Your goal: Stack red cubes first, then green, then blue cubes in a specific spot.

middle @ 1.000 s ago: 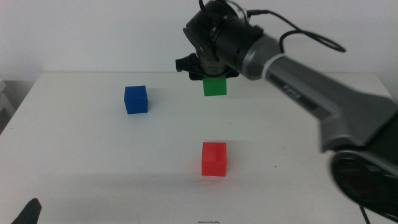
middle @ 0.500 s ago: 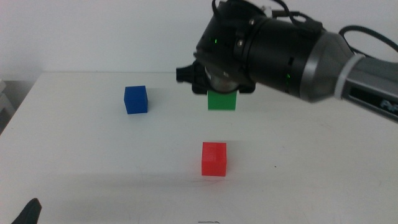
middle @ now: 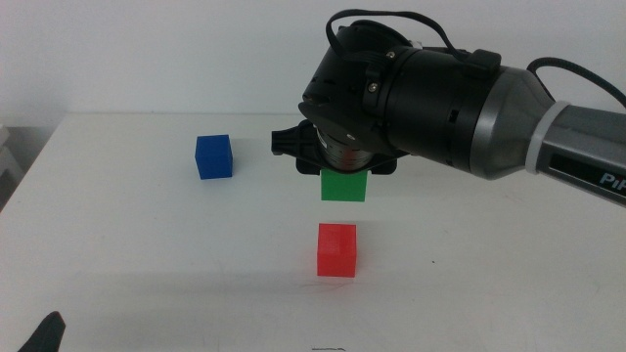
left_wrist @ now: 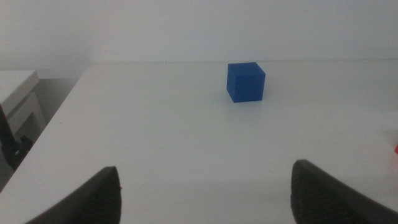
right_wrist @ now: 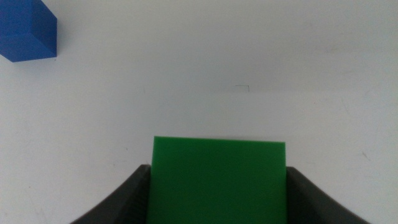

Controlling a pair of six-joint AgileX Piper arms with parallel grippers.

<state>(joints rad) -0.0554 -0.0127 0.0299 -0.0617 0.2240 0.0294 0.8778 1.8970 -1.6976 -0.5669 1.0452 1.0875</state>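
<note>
The red cube (middle: 336, 249) sits alone on the white table (middle: 147, 254), nothing stacked yet. The right gripper (middle: 344, 174) holds the green cube (middle: 344, 186) clamped in its jaws, in the air above and slightly behind the red cube. The blue cube (middle: 213, 156) waits well left of it (left gripper (left_wrist: 205, 186) idle, jaws wide apart).

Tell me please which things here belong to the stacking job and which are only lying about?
Belong to the job:
red cube, alone on the table
green cube, held above it by the right gripper
blue cube, apart, untouched

Lying about:
nothing; only the white table and the waiting left gripper, open
</note>
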